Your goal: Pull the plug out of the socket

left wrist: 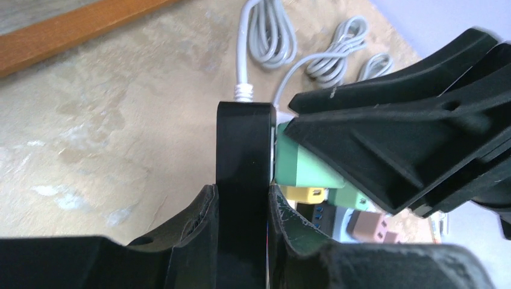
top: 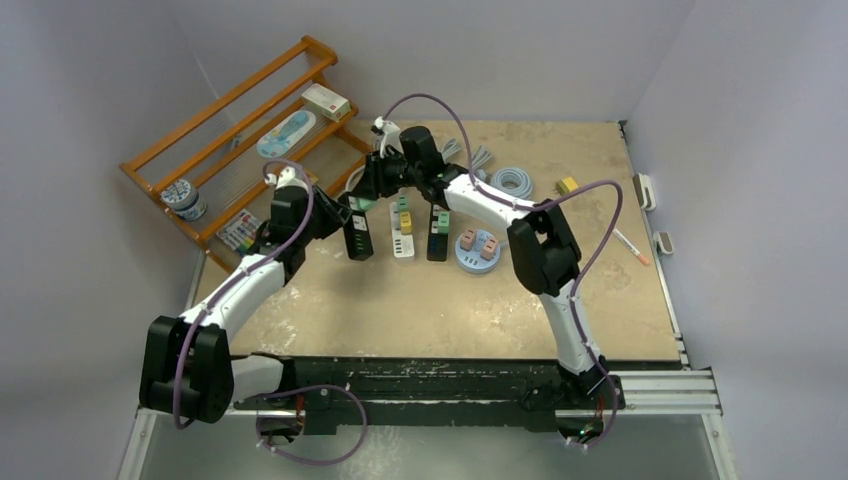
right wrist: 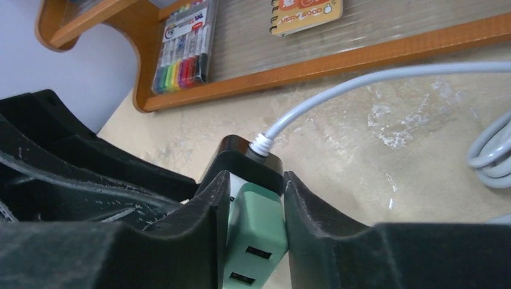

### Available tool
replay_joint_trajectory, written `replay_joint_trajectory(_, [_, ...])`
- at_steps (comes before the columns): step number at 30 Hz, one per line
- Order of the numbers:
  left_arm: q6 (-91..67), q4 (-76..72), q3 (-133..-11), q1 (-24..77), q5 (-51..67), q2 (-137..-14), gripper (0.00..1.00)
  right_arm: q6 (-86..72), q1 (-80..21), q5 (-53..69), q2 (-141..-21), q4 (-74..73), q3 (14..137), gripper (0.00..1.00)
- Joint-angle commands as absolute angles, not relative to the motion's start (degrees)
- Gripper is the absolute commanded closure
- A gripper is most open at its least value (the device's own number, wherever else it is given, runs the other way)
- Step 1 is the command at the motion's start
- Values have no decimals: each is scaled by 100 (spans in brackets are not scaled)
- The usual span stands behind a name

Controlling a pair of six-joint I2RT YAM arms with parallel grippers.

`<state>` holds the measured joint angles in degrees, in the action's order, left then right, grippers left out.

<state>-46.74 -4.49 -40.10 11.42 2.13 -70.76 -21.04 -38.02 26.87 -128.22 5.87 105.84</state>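
The socket is a black power strip (top: 358, 240) with a grey cable (right wrist: 337, 90) at its far end. It stands between my left gripper's (left wrist: 241, 192) pads, and that gripper is shut on its broad sides (left wrist: 243, 150). A mint-green plug (right wrist: 256, 226) with two slots sits in the strip's white face. My right gripper (right wrist: 253, 180) is shut on the plug, one pad pressed against each of its sides. In the left wrist view the right gripper's black fingers (left wrist: 385, 120) reach over the green plug (left wrist: 299, 165). In the top view both grippers meet at the strip, left of the table's centre.
A white power strip (top: 402, 235), another black one (top: 437, 235) and a round blue socket (top: 477, 250) carry more coloured plugs just to the right. Coiled cables (top: 512, 180) lie behind. A wooden rack (top: 240, 130) with marker pens (right wrist: 184, 48) stands at the back left.
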Motion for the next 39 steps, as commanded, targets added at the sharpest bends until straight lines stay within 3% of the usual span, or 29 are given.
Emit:
replay_joint_trajectory(1, [-4659, -898, -4237, 1126, 98, -6826, 100, -2214, -3756, 2936, -12463, 725, 10474, 87])
replay_joint_trajectory(2, [-4666, -897, -4232, 1128, 89, -6825, 100, -2254, -3753, 2974, -12471, 706, 10483, 100])
replay_joint_trajectory(8, [-4727, -856, -4188, 1125, 184, -6894, 98, -2634, -3719, 3319, -12258, 1075, 10301, 100])
replay_joint_trajectory(9, [-4744, -853, -4178, 1126, 216, -6910, 92, -2703, -3718, 3283, -12215, 1174, 10258, 100])
replay_joint_trajectory(10, [-4759, -853, -4162, 1129, 278, -6924, 77, -2757, -3718, 3252, -12194, 1240, 10231, 100])
replay_joint_trajectory(12, [-4784, -817, -4133, 1128, 332, -6939, 60, -2808, -3716, 3241, -12205, 1272, 10258, 100])
replay_joint_trajectory(15, [-4749, -644, -4105, 1130, 308, -6948, 51, -2876, -3681, 3264, -12268, 1274, 10349, 100])
replay_joint_trajectory(19, [-4738, -521, -4026, 1127, 437, -6970, 48, -3000, -3621, 3390, -12277, 1328, 10443, 100])
replay_joint_trajectory(32, [-5478, -2075, -3422, 1207, 1584, -7668, 46, -3266, -3611, 3548, -12307, 1502, 10626, 100])
replay_joint_trajectory(34, [-5585, -2300, -3325, 1230, 1616, -7718, 48, -3322, -3608, 3604, -12300, 1549, 10635, 100])
replay_joint_trajectory(35, [-5623, -2368, -3296, 1236, 1607, -7737, 56, -3349, -3611, 3613, -12296, 1574, 10637, 100])
replay_joint_trajectory(37, [-5673, -2488, -3264, 1239, 1593, -7747, 94, -3376, -3612, 3636, -12285, 1590, 10644, 100])
replay_joint_trajectory(39, [-5695, -2509, -3271, 1239, 1495, -7710, 100, -3350, -3612, 3657, -12269, 1584, 10661, 100])
